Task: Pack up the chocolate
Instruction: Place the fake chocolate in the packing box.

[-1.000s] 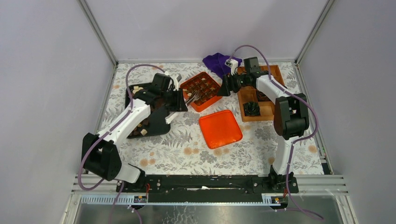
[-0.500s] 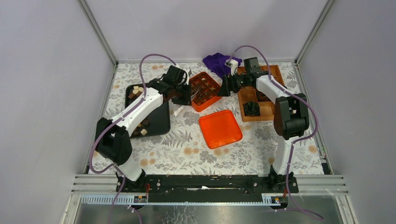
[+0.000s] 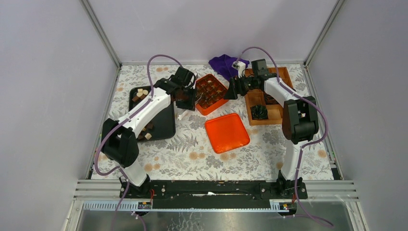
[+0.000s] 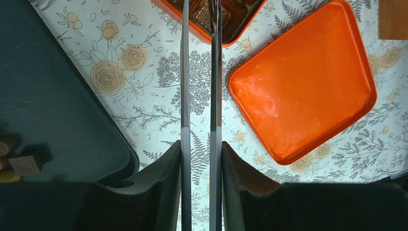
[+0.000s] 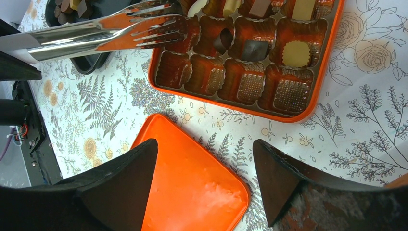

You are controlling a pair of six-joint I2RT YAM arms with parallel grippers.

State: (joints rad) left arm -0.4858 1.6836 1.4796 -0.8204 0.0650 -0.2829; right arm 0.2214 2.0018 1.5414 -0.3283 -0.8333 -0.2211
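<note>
My left gripper point(image 3: 188, 96) is shut on metal tongs point(image 4: 198, 72); its fingers press both blades point(image 4: 201, 144). The fork-like tong tips point(image 5: 159, 26) hover over the near-left cells of the orange box point(image 3: 211, 109). I see no piece between the tips. The box point(image 5: 231, 108) holds several chocolates, among them a cream round one point(image 5: 296, 54) and a dark one point(image 5: 253, 49). More chocolates point(image 3: 140, 94) lie on the black tray point(image 3: 161, 125). My right gripper point(image 3: 231, 91) is open and empty point(image 5: 204, 144), just right of the box.
The orange lid point(image 3: 226, 133) lies flat in front of the box. A wooden tray point(image 3: 276, 113) at the right holds dark crinkled cups point(image 3: 260, 111). A purple cloth point(image 3: 222, 65) lies at the back. Frame walls enclose the table.
My left arm moved only slightly, keeping the tong tips over the orange box. The right arm has not moved.
</note>
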